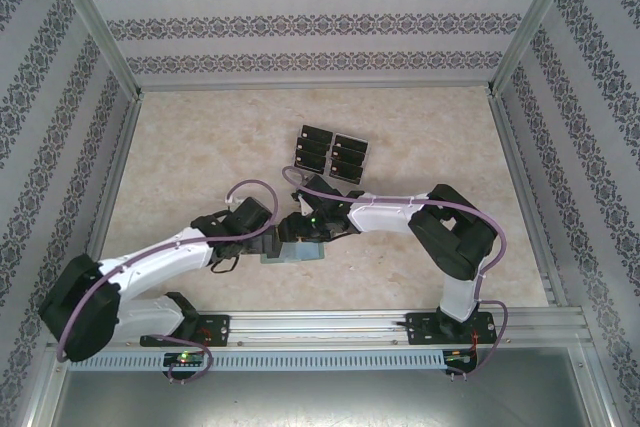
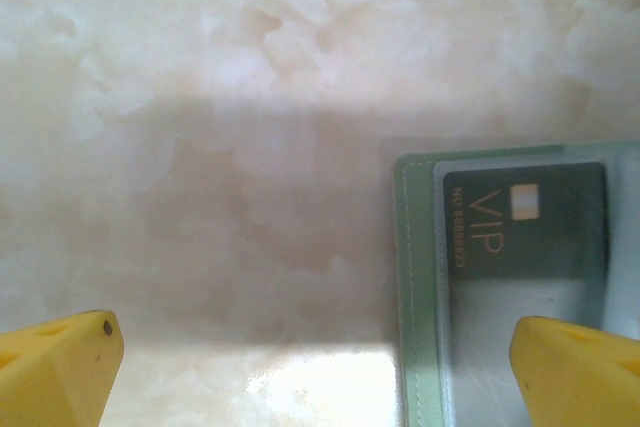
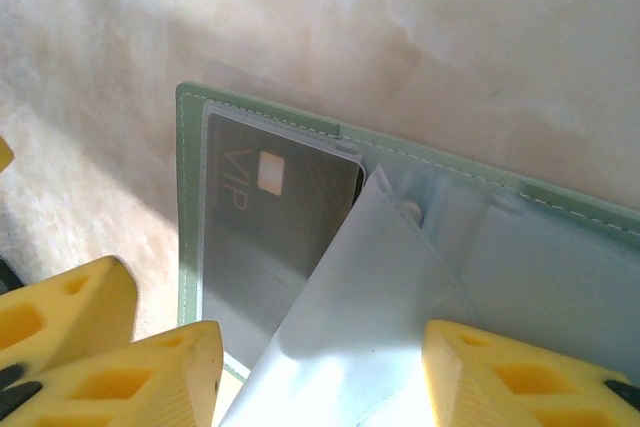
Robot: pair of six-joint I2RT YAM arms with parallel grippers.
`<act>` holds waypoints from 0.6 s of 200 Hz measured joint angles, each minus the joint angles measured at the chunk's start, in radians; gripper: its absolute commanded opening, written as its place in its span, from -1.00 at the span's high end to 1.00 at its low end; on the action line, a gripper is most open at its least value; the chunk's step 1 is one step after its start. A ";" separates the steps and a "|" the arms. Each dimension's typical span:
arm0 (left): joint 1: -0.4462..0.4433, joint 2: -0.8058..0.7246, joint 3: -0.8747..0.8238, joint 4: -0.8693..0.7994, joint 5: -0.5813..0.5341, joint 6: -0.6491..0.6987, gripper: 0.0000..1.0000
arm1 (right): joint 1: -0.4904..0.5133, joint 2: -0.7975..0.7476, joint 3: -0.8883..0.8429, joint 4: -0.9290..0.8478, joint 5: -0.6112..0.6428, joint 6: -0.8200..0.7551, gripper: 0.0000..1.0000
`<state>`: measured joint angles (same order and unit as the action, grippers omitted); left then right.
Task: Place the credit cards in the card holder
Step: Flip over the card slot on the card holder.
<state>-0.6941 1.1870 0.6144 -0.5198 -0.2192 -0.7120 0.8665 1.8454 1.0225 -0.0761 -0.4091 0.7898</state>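
Card holder (image 3: pixel 188 207): likely soft, floppy; press flat | loose cards (image 1: pixel 333 154), 12 o'clock: likely stiff, slick; pinch edges | left fingers (image 2: pixel 60 367) apart | right fingers (image 3: pixel 480 377) apart

Grey-green card holder (image 3: pixel 189 197), black credit cards (image 1: pixel 350 157)

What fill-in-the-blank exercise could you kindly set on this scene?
The black rectangular card in the grey-green folding card holder reads ____. The left pincer stands ____ (open/shut). The other black cards lie ____ (nearer/farther) from the arm bases than the holder. Missing: VIP; open; farther.
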 measured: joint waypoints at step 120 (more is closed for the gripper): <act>-0.187 -0.184 -0.042 0.012 0.019 0.118 -0.98 | 0.000 0.000 0.000 0.007 0.000 0.024 -0.11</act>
<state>-0.8806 1.0027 0.5728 -0.5076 -0.1997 -0.5938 0.8665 1.8458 1.0222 -0.0692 -0.4095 0.8139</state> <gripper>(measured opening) 0.993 0.555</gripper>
